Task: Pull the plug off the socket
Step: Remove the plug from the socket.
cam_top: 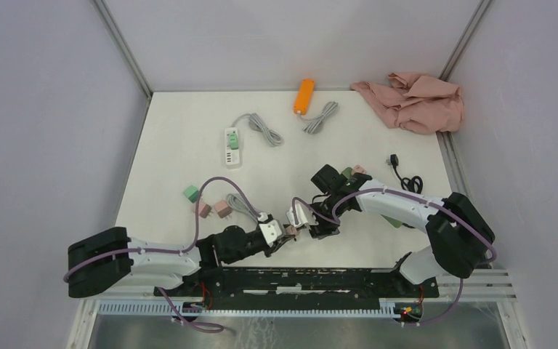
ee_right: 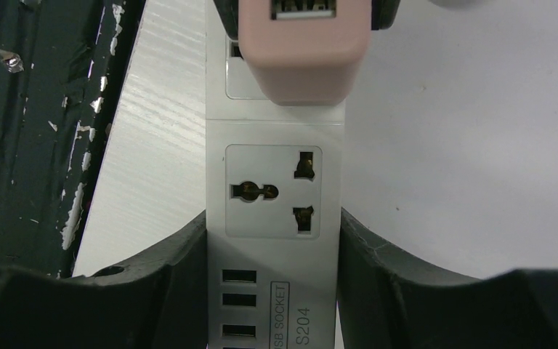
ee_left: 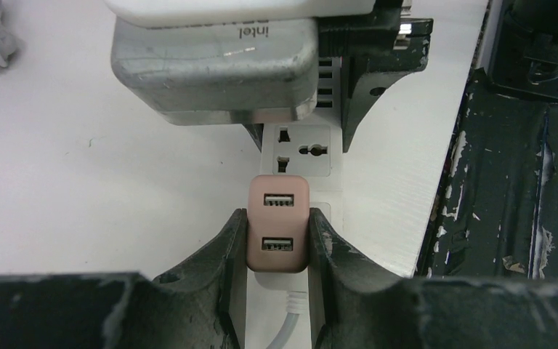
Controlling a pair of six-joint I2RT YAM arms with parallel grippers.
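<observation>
While the white plastic power strip point(ee_right: 261, 305) reads "USB SOCKET S204" only in the right wrist view, we note right gripper point(ee_right: 272, 240) clamped across its sides, left gripper point(ee_left: 277, 243) clamped on the pink two-port USB plug point(ee_left: 278, 214), seated in the strip.

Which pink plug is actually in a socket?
The pink plug clamped in the left gripper, seated in the white strip; the two other pink plugs lie loose beside the green one.

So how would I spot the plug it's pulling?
At the front edge of the white table lies a white power strip. The pink plug stands in it, pinched by the left fingers; other pink plugs lie loose.
</observation>
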